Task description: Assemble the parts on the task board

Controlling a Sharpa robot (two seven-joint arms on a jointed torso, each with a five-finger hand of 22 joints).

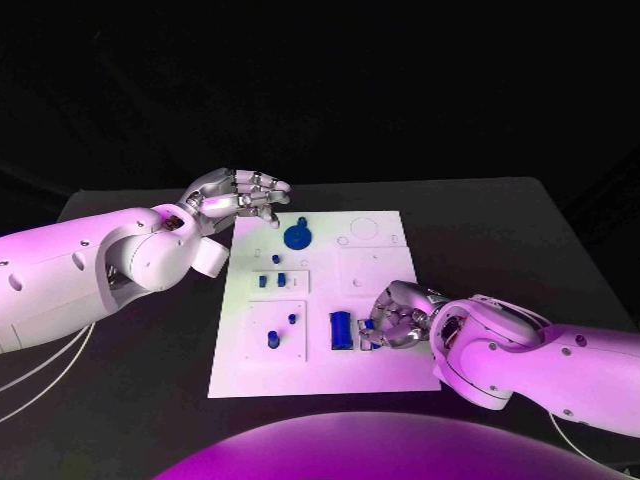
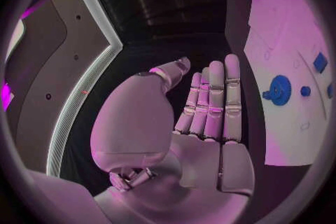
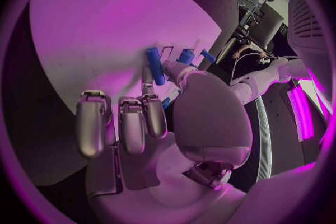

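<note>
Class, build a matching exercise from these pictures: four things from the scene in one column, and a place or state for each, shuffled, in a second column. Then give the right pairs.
Column one:
1. left hand
2. right hand
3. blue gear
4. task board

Column two:
A. lies flat in the middle of the black table
B. at the board's far left corner, holding nothing
C. at the board's right edge, fingers by a blue cylinder
D. sits on the far part of the board

Pairs: 1-B, 2-C, 3-D, 4-A
</note>
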